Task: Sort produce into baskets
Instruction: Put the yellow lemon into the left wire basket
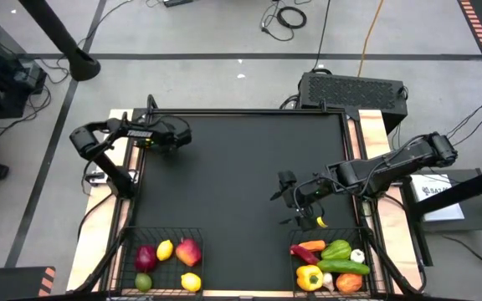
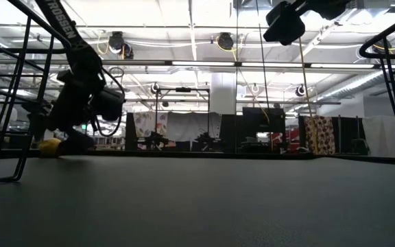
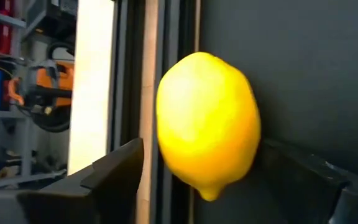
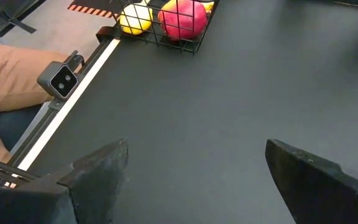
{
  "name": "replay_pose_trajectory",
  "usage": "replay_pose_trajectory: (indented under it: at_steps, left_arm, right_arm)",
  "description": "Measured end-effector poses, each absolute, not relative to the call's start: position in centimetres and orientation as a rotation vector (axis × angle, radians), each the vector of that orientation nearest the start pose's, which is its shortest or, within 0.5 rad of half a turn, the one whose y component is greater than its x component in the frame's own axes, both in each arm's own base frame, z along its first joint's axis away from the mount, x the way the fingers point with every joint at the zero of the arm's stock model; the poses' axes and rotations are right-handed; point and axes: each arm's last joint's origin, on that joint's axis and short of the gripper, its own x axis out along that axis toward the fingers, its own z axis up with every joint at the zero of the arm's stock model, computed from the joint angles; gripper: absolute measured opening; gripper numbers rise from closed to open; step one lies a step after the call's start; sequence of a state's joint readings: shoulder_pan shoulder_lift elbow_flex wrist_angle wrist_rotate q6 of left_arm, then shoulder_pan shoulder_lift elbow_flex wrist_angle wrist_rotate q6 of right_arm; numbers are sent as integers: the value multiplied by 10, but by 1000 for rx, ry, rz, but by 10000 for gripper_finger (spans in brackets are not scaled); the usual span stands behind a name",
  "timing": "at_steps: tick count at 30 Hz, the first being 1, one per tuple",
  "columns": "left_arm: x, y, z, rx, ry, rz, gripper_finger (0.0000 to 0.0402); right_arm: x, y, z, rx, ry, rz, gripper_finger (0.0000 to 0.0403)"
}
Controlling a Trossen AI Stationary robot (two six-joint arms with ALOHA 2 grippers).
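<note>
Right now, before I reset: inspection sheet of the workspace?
Surface: black mat, bare in the middle.
Job's things: lemon on the mat by the left edge. Left basket holds onion, apple, lime and two lemons. Right basket holds peppers, cucumber, garlic, chili.
Clutter: small yellow item under the right arm, cannot tell what.
Grippers: left gripper low, open, a finger on each side of the lemon, contact unclear. Right gripper raised over the mat, open, empty.
Cables: coiled cable and orange cable on the floor beyond the table.
Surroundings: black grilled box behind the table; person's leg at the table edge.
</note>
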State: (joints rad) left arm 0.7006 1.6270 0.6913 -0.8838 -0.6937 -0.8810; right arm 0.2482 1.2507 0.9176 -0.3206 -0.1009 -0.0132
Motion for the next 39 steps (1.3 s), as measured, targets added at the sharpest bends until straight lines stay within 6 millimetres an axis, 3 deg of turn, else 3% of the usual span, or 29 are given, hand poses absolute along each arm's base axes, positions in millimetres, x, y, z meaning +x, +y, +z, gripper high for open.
replay_pose_trajectory:
  at_steps: [9,24,30,39]
  left_arm:
    - [149,151,117,-452,1334,1721,260]
    - [157,150,116,-376,1353,1624,227]
    - [167,136,124,-371,1342,1531,226]
    - [187,91,169,-382,1366,1261,226]
  right_arm:
    - [256,68,272,-67,651,343,368]
    - [256,68,272,-67,651,343,368]
    - [256,68,272,-67,651,343,368]
    - [256,68,272,-67,651,343,368]
